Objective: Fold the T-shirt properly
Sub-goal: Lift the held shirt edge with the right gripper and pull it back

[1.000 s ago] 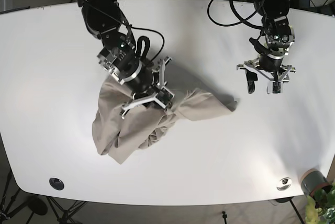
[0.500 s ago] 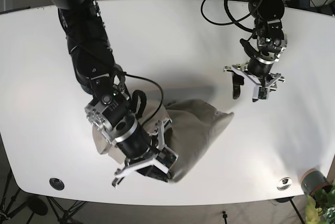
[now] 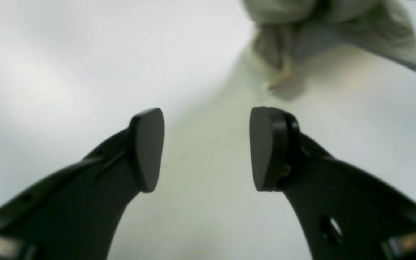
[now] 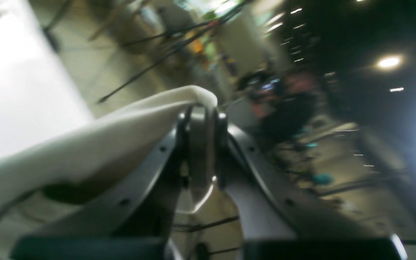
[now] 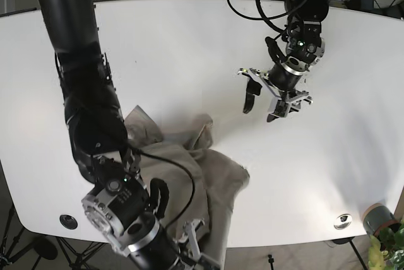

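Because the right hand (image 4: pixel 200 144) has its jaws pinched tight on a fold of the beige T-shirt (image 5: pixel 189 175) and is drawn past the near edge of the white worktop (image 5: pixel 189 49), the shirt trails rumpled at that edge, seemingly being lifted off the worktop. The left hand (image 5: pixel 270 96) hangs half open and empty over bare worktop near the shirt. In the base view the right hand's tips are cut off at the bottom edge, and its wrist view is blurred.
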Controlling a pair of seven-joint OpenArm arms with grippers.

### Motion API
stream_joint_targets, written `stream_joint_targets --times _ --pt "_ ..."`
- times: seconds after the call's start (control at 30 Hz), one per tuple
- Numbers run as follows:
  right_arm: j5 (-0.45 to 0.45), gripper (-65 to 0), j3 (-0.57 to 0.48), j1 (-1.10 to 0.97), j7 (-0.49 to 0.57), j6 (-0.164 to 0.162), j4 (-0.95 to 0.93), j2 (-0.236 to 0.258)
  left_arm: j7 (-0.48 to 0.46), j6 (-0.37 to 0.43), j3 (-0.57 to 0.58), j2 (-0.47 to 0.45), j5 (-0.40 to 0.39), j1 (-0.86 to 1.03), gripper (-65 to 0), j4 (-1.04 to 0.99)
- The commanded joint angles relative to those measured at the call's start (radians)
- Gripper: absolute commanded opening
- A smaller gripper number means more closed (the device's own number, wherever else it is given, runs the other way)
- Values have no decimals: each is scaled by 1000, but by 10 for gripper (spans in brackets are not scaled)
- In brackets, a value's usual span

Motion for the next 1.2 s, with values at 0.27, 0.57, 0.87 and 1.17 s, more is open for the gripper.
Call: stream_joint_targets --times 0.27,0.57,0.87,1.17 --pt "-5 -650 5 313 13 -15 -131 -36 -26 9 63 -4 -7 -10 -311 23" --pt "-13 -650 4 357 13 27 -240 -79 -26 7 70 51 -4 -69 -308 -53" --pt "-13 -650 5 357 13 33 -244 -79 -26 10 197 57 1 -207 -307 -238" --pt "-14 -650 11 357 13 33 -240 -78 -28 16 220 106 1 -313 -307 -421"
